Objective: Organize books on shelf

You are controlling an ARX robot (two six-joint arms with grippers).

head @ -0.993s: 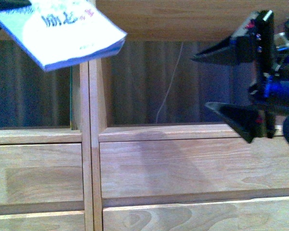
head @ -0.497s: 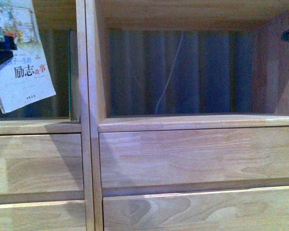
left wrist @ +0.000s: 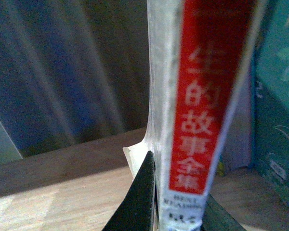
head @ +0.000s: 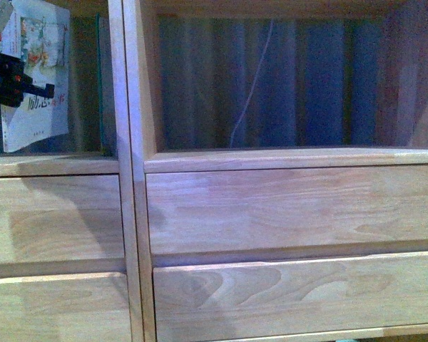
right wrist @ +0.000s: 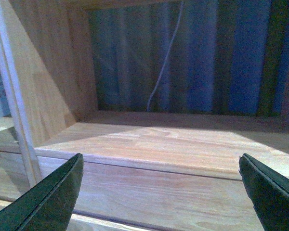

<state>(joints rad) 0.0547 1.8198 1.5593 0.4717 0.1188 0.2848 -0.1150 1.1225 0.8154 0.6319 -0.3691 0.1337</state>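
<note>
The white paperback book (head: pixel 36 78) stands nearly upright in the left compartment of the light wood shelf (head: pixel 271 206), its lower edge just at the compartment floor. My left gripper (head: pixel 18 82) is shut on it. In the left wrist view its red-topped spine (left wrist: pixel 202 96) rises between the two black fingers (left wrist: pixel 139 197) of the left gripper (left wrist: pixel 178 207). A thin dark teal book (left wrist: pixel 279 115) stands beside it, and shows as a dark sliver (head: pixel 100 78) against the upright post. My right gripper (right wrist: pixel 159 192) is open, in front of the right compartment, holding nothing.
A vertical wooden post (head: pixel 128 171) divides the two compartments. Plain drawer-like fronts (head: pixel 285 285) run below them. Behind the backless right compartment hang a striped curtain (head: pixel 307 78) and a thin white cord (head: pixel 250 85).
The white book has swung from flat and tilted to nearly upright and moved into the left compartment. The right gripper has left the front view. The view has shifted downward.
</note>
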